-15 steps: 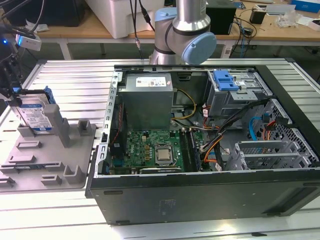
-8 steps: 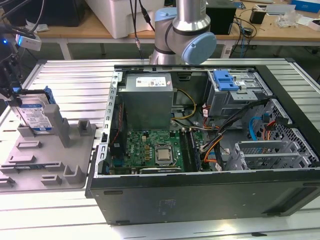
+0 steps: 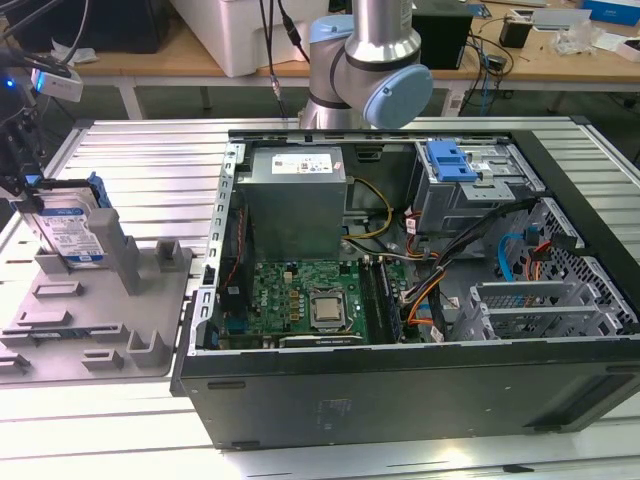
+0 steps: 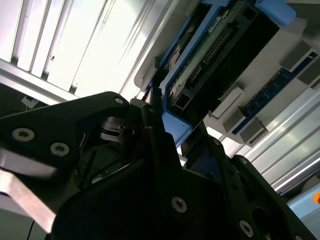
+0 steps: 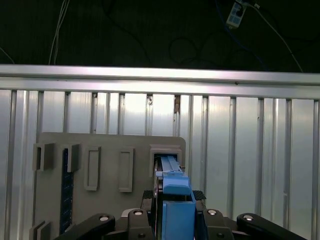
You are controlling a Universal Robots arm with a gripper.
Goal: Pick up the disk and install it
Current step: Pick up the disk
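blue-framed disk (image 3: 76, 232) stands upright in grey fixture (image 3: 150, 290); in the first wrist view, gripper (image 5: 175, 196) jaws pinch its blue carrier from both sides.

Silver arm (image 3: 383, 25), black end effector (image 5: 175, 196)

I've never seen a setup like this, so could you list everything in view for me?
computer case: one, black, open, centre.
power supply: one, grey, inside the case.
motherboard: one, green, inside the case.
drive cage: one, grey, blue latch on top, inside the case.
holder: one, grey, exterior view's left of the case.
disk: one, silver in blue carrier, upright in the holder.
table: one, silver slats, beneath everything.
arm: one, silver and pale blue, beyond the case.
gripper: one, black, at the disk.
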